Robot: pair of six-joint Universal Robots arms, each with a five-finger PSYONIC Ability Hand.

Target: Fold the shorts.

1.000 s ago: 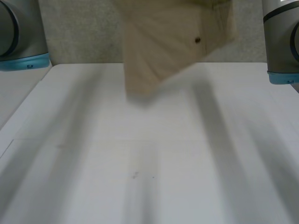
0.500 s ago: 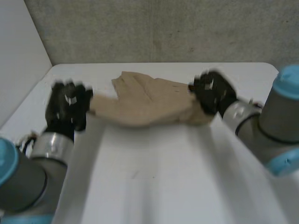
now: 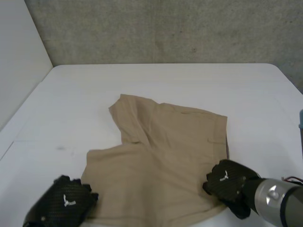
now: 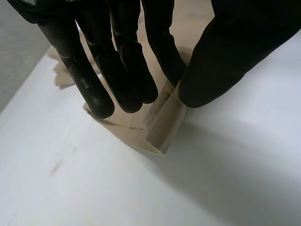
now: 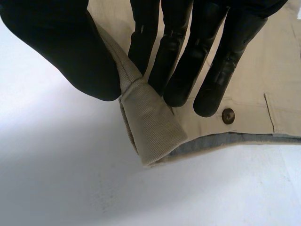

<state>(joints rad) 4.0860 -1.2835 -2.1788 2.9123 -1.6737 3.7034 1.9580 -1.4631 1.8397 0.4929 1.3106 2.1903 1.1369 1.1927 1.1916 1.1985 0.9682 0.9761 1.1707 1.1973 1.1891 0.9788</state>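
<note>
Tan shorts (image 3: 161,156) lie spread on the white table (image 3: 246,94), one leg creased towards the far side. My left hand (image 3: 64,203) is at the near left corner of the shorts (image 4: 162,125), pinching that corner between thumb and fingers (image 4: 120,70). My right hand (image 3: 227,182) is at the near right corner. In its wrist view the thumb and fingers (image 5: 183,61) pinch the folded corner of the shorts (image 5: 153,125), close to a dark button (image 5: 228,115).
A grey wall (image 3: 165,28) runs behind the table's far edge, and a white panel (image 3: 19,56) stands at the left. Bare tabletop lies all round the shorts.
The shorts were swung in the air a second ago, then dropped towards the table. Both hands have drawn them back to the near edge, and still hold their near corners off the table.
</note>
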